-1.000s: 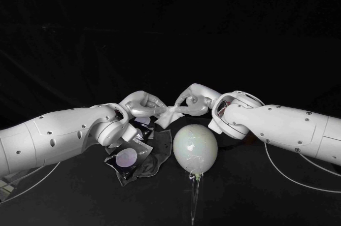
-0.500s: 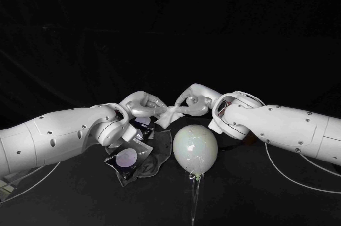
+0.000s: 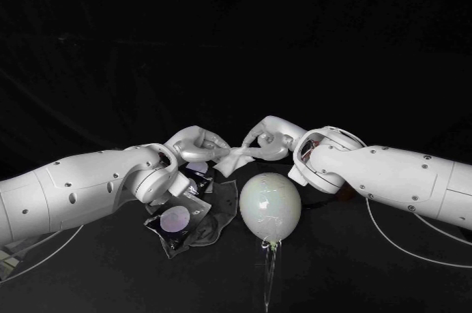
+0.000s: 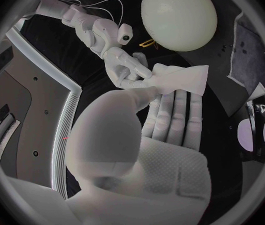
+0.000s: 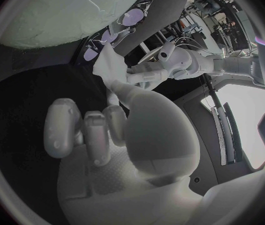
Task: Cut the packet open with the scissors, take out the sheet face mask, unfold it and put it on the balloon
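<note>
Broadly, the black table (image 3: 374,272) carries everything, matte and dark. Across it the two white arms reach inward, the left arm (image 3: 79,190) and the right arm (image 3: 403,173) meeting near the middle, so that both hands can work on one small thing at once.

Next in size, the balloon (image 3: 269,205) lies on the table just in front of the hands. It is pale, egg-shaped, smooth and slightly glossy, with its knotted end and a thin string trailing towards the robot. Lying so close under the hands, it is probably there to receive the mask with little travel.

Beside the balloon, on the left arm's side, lies the packet (image 3: 182,217), a dark crinkled foil pouch with a pale round patch. It is partly tucked under the left wrist, and the frames do not show its cut edge clearly.

Above these, the left hand (image 3: 197,146) and the right hand (image 3: 267,139) face each other, white fingers curled inward. Each pinches an end of the sheet face mask (image 3: 234,161), which hangs between them above the table, just behind the balloon. It is still a folded white wedge, soft and limp, fanning wider at its lower edge. The opposed grips look set for pulling the folds apart, so unfolding seems to be the step in hand.
</note>
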